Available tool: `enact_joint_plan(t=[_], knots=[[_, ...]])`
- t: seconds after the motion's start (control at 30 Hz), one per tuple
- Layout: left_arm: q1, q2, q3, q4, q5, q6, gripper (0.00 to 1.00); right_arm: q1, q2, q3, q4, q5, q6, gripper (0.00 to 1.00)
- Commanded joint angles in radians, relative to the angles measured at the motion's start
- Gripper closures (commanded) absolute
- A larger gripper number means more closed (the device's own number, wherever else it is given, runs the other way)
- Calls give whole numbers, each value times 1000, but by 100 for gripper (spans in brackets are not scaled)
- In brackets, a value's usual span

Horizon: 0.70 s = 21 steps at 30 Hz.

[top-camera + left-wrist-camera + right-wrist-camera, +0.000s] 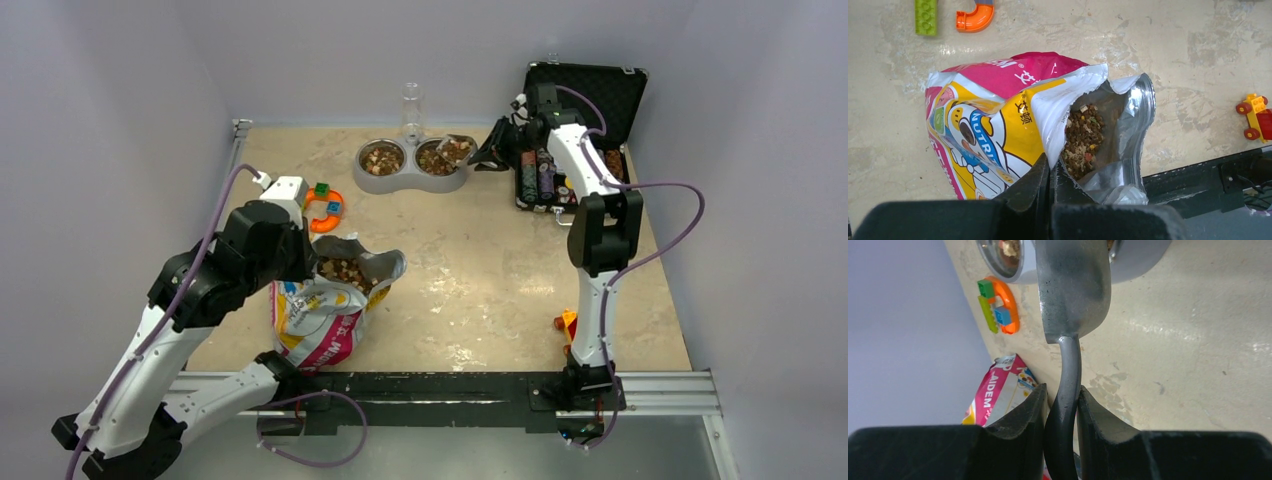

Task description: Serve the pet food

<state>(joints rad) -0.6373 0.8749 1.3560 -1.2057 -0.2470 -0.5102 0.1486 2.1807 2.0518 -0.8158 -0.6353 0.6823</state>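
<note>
Top external: two bowls (363, 160) (421, 160); left gripper (1050, 162) clamps one bag (315, 320), right gripper (1062, 390) one scoop (1073, 285).

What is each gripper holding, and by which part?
Left gripper pinches the food bag at its opened rim; right gripper clamps the metal scoop by its dark handle.
</note>
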Motion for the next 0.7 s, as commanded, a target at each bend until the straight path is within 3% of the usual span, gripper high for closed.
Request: enact_joint_plan(t=[0.0,0.27,0.67], knots=[[1,18,47,87,-33,88,100,4,19,96,-66,57,-56,100],[1,35,52,79,-59,103,100,49,105,251,-162,167,-111,100],[1,29,48,52,-41,50,100,167,158,354,-220,382,-226,100]])
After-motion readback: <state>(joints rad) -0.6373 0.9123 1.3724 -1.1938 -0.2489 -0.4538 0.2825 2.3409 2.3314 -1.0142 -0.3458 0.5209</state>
